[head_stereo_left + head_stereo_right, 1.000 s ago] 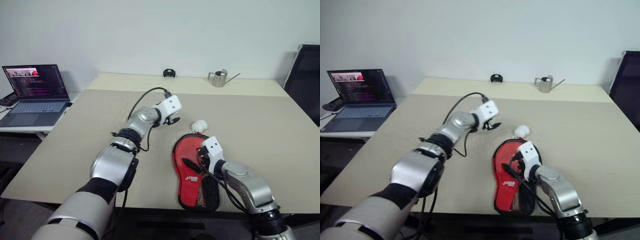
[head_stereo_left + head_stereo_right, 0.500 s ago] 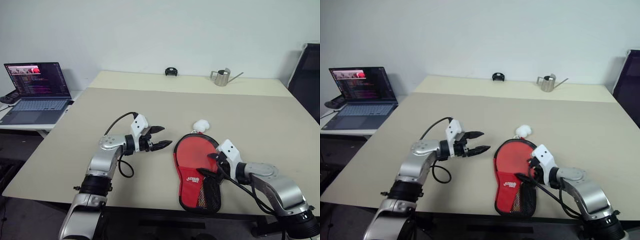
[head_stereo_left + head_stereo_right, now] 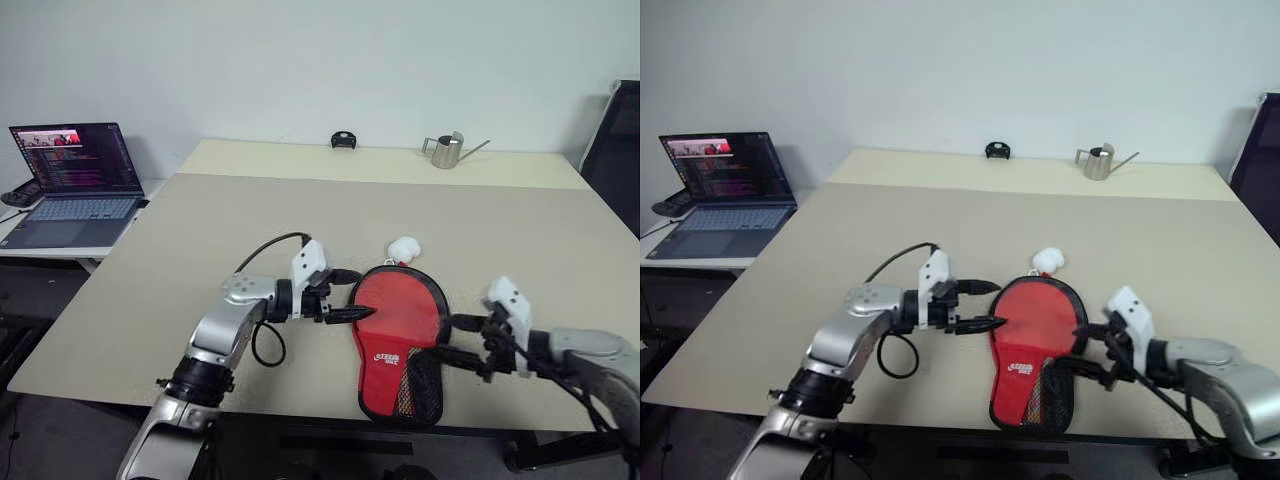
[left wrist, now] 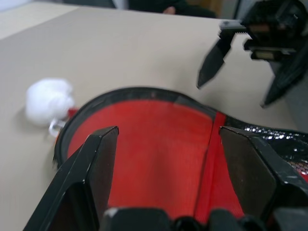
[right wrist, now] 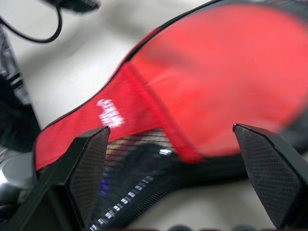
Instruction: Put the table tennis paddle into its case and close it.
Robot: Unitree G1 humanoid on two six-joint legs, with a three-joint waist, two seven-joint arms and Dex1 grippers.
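The soft red paddle-shaped case lies near the beige table's front edge. My left gripper and right gripper flank it, both open and empty. I should pinch the edges gently before zipping; the paddle I cannot see.

One red case lies on the surface, with one white fluffy ball beside it. Further back stand one small metal watering can and one small black object. One laptop sits on a side desk.
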